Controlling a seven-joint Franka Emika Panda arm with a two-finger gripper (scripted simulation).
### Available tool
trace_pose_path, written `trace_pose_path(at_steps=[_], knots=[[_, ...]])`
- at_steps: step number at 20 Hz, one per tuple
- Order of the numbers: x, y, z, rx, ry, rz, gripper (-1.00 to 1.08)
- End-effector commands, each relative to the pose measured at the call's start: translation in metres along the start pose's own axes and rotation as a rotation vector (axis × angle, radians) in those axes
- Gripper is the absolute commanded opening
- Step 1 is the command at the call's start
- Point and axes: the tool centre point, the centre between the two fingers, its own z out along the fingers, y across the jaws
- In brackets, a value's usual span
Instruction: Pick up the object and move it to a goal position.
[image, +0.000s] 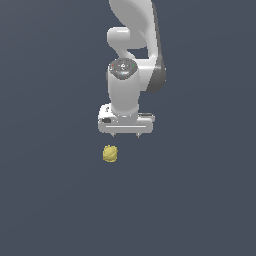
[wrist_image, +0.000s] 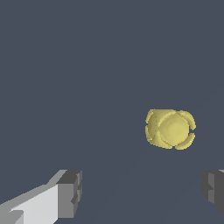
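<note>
One small yellow object (image: 110, 153) lies just below the frame's centre in the exterior view, off to the lower left of the gripper (image: 126, 135). With fingers (wrist_image: 69, 193) spread wide (nothing between them), descending unaligned risks nudging it away.

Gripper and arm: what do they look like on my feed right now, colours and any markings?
The arm is glossy white with rounded segments and dark grey joint sections. A dark round cap with small red and green marks tops the wrist. The gripper has a wide, boxy white body; its fingers are white with blocky dark grey pads. No cables show.
</note>
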Motion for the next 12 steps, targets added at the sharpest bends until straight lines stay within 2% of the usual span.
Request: trace_pose_path(at_steps=[1, 12], knots=[[0.0, 0.0, 0.0, 0.0, 0.0, 0.0, 1.0], [-0.006, 0.022, -0.01, -0.018, -0.013, 0.033, 1.0]])
